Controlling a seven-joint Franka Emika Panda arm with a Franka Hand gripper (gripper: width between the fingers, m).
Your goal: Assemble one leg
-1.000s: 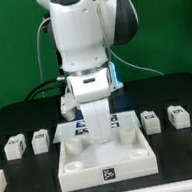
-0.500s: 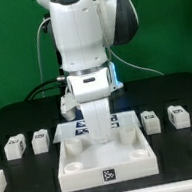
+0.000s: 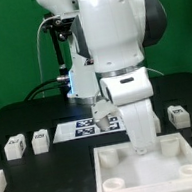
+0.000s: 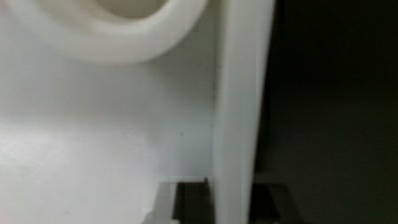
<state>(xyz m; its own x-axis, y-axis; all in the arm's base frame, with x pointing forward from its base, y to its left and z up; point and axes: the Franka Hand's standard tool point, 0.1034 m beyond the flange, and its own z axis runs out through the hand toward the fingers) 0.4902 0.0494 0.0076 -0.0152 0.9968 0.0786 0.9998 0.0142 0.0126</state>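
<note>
Exterior view first: the robot's two-finger claw [image 3: 143, 149] is pressed down onto the back wall of the large flat white plastic tray with round sockets [image 3: 169, 178]. A small white plastic rectangular leg with a black-and-white tag [image 3: 177, 117] stands just behind on the black table [image 3: 35, 167], toward the exterior view's right and clear of the claw. A second leg [image 3: 39, 141] and a third leg [image 3: 14, 148] sit well apart at the exterior view's left.

Wrist view: the dark fingertips [image 4: 189, 206] are clamped on the tray's thin wall.
</note>
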